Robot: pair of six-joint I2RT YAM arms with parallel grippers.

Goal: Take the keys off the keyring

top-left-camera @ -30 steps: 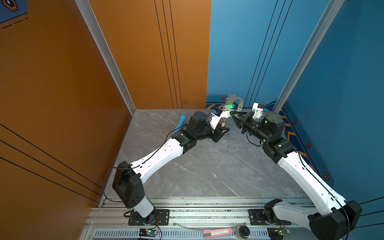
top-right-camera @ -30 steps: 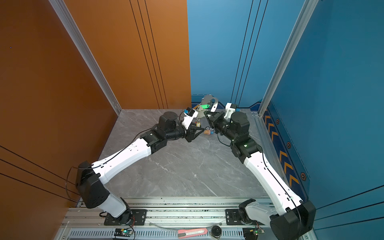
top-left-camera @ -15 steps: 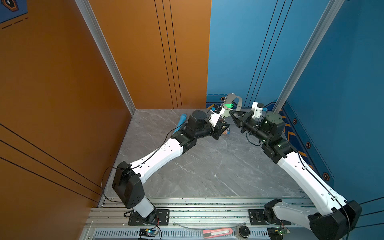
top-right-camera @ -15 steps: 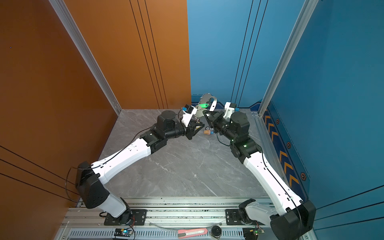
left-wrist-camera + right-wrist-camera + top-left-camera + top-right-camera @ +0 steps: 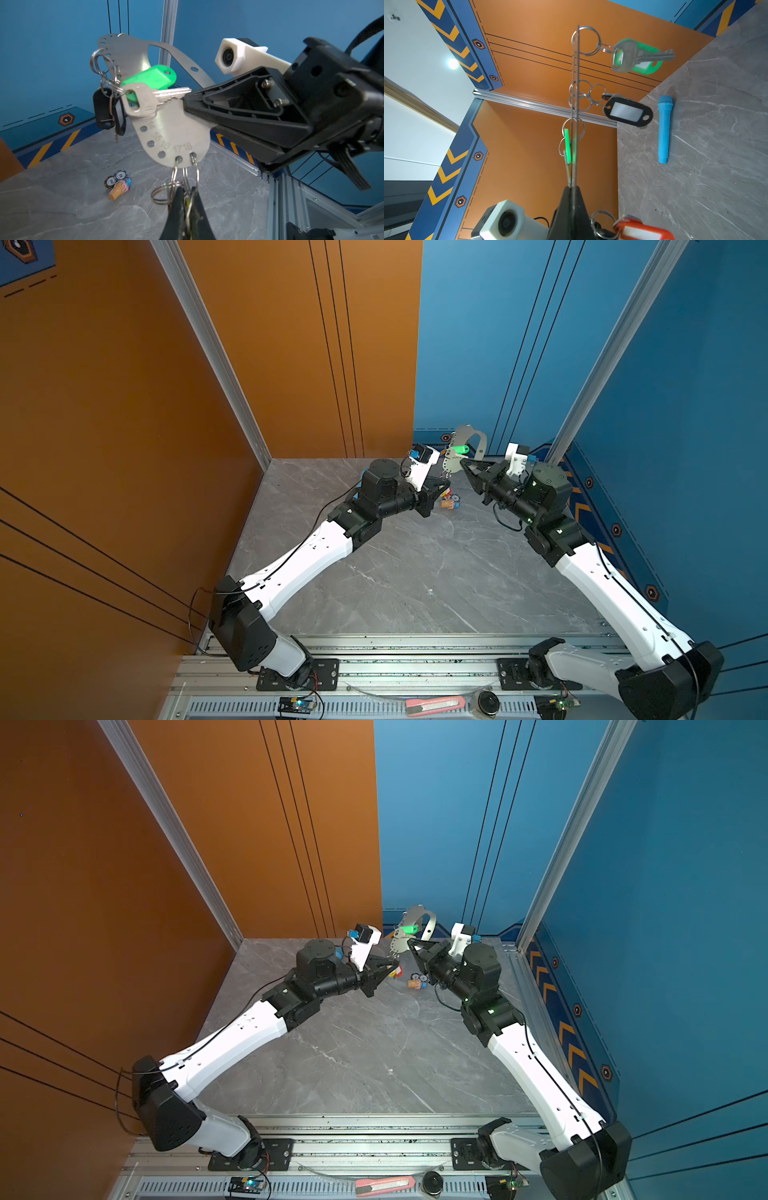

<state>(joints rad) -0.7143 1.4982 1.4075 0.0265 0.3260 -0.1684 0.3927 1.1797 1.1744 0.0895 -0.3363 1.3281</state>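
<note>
Now the left gripper (image 5: 185, 192) is found closed, its fingers (image 5: 176, 209) pinched together on the split rings (image 5: 164, 192) that hang from the lowest holes of the keyring (image 5: 172, 133); a sliver of yellow is caught between them (whether it is a tag cannot be told). A second ago those jaws were partly apart and carried lower, nearer the table (image 5: 415, 572); since then the wrist has been raised toward the plate and the jaws brought shut. The keyring is held in the air near the back corner, much where it was before, its flat plate clamped at one edge by the right gripper (image 5: 185, 100), whose jaws are seen pressed tight on the metal in the right wrist view. With the plate steadied on one side and a ring now gripped on the other, a pull or twist to work that ring out is judged to be the step in hand. None of the keys (image 5: 145, 97) appears freed yet: the one with the green tag (image 5: 153, 78) lies across the plate, a black tag (image 5: 102, 108) dangles from the upper rings, and a red tag (image 5: 643, 230) hangs beside the left gripper. The small toy cluster (image 5: 118, 184) and the blue tube (image 5: 664, 128) are left lying on the table, unmoved.
</note>
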